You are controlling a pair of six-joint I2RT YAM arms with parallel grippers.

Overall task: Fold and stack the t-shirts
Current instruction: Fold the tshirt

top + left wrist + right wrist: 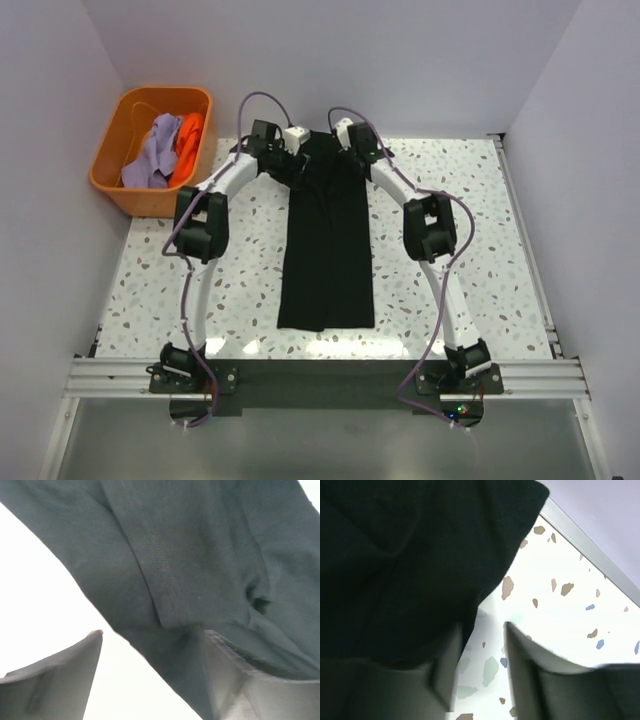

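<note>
A black t-shirt (325, 250) lies as a long narrow strip down the middle of the table, its far end between both grippers. My left gripper (298, 148) is at that end's left corner. In the left wrist view the left gripper (150, 639) stands open, and the black cloth (200, 555) lies beneath its right finger (225, 670) without being pinched. My right gripper (346, 142) is at the right corner. In its wrist view the right gripper (481, 630) is open with bare table in the gap, and cloth (395, 570) lies behind its left finger.
An orange plastic tub (105, 160) stands at the back left, on the table's corner. It holds a lavender t-shirt (150, 155) and a bright orange t-shirt (188, 140). A metal rail (600, 560) edges the speckled table (470, 200) at the back wall.
</note>
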